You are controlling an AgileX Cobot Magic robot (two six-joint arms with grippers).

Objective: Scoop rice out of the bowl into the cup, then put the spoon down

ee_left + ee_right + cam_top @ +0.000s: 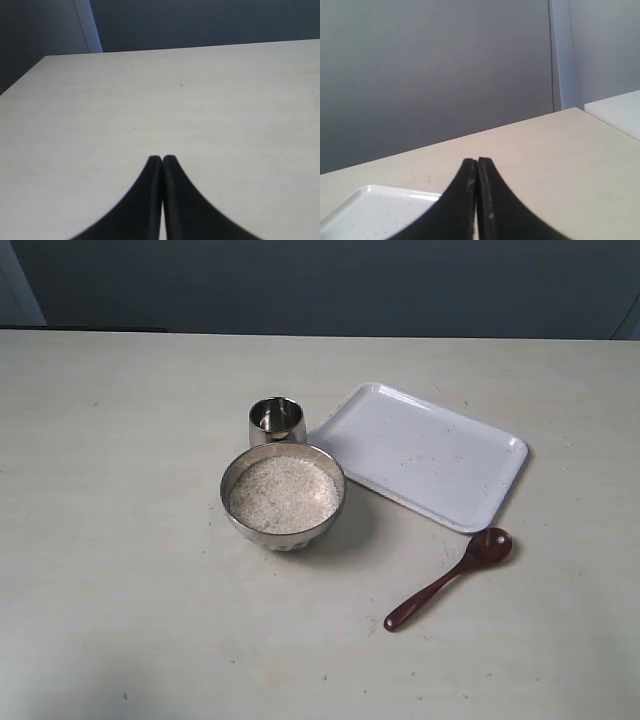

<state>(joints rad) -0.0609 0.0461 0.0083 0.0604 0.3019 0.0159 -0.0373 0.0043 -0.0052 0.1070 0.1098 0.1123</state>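
One spoon [448, 579] is found closest, lying on the table [120, 540] at 4 o'clock from the one bowl [285, 538], well apart. Rice [284, 494] is held in the bowl. One cup [276, 421] is parked just beside it at 12, one white tray [420, 455] at 2. The two grippers are caught only by the wrist views: left gripper [162, 159] and right gripper [476, 161] are both seen pinched closed, empty. The tray's corner is picked up by the right one too.
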